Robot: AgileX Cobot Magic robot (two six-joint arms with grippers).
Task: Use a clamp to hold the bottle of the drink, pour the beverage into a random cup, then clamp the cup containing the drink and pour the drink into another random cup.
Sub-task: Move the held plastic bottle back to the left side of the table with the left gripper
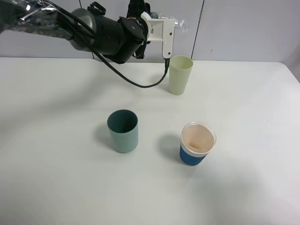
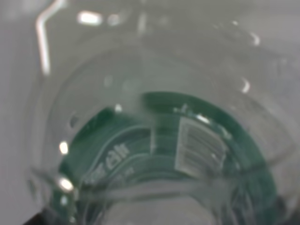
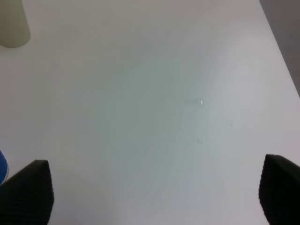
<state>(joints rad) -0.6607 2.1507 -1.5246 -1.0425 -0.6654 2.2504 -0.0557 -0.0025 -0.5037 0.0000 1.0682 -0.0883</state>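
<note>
**Nearest:** The right gripper (image 3: 154, 197) hangs over bare table (image 1: 56, 164), jaws spread wide with nothing between them.

**Cups (3 in all):**
- The paper cup (image 1: 198, 145), blue-sleeved, stands upright. Its inside is pinkish-tan, and lining or contents cannot be told apart.
- Just left of it is the teal cup (image 1: 123, 131), upright, with a dark inside and no liquid visible.
- Farther back stands the tumbler (image 1: 180, 75), upright. Its fill level is hidden from this angle.

**Farthest:** The left gripper (image 1: 157, 23) is clenched on the bottle (image 1: 180, 24). The bottle is tipped roughly level, with its open neck above the tumbler's rim in the high view (no stream can be made out). The left wrist view is filled by clear plastic and green label, and the liquid level inside is unreadable.

**Handling, as a judgement:**
- The bottle looks thin-walled and light, so it is likely to dent under a hard squeeze and to slip on its smooth label. The labelled mid-body is the sound place to hold it.
- The tumbler appears stiff, light and smooth. Its taper favours a grip around the upper wall, below the rim, and being tall and narrow-based it may topple if nudged.
</note>
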